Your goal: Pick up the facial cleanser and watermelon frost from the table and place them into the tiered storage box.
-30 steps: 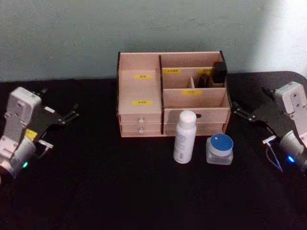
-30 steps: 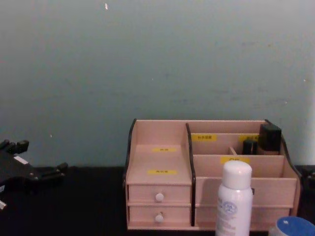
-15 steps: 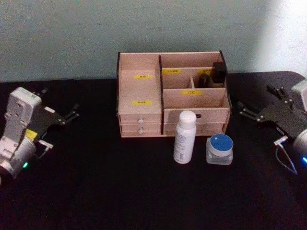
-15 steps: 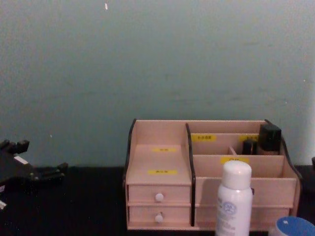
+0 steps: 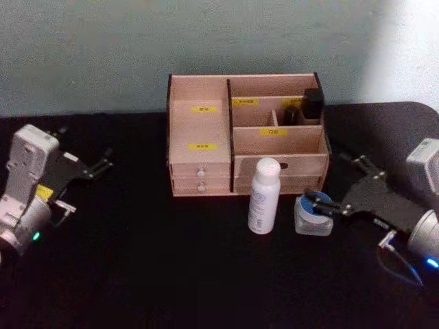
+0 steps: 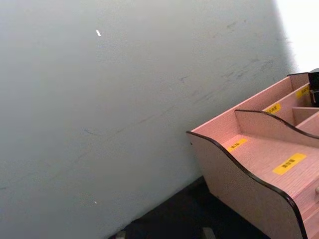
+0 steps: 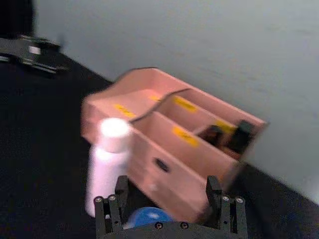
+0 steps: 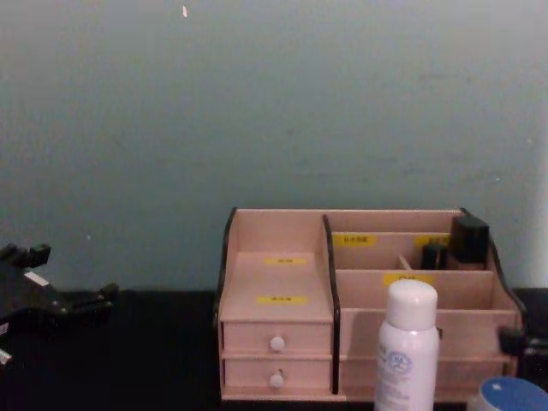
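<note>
The facial cleanser [image 5: 264,197], a tall white bottle, stands upright just in front of the tiered storage box [image 5: 206,127]. Right of it sits the watermelon frost [image 5: 310,219], a squat clear jar with a blue lid. My right gripper [image 5: 337,184] is open and reaches in from the right, with one finger lying over the jar's lid. In the right wrist view the blue lid [image 7: 148,217] shows low between the spread fingers of that gripper [image 7: 167,189]. My left gripper [image 5: 86,147] rests open at the table's far left, well away from both items.
Two small dark bottles [image 5: 305,106] stand in the box's back right compartment. The black table [image 5: 151,260] spreads wide in front of the box. A pale wall rises close behind. In the chest view the cleanser [image 8: 408,347] stands before the box [image 8: 278,300].
My right gripper has swung left and toward the jar, from the table's right edge to over the blue lid. The left arm, bottle and jar have not moved.
</note>
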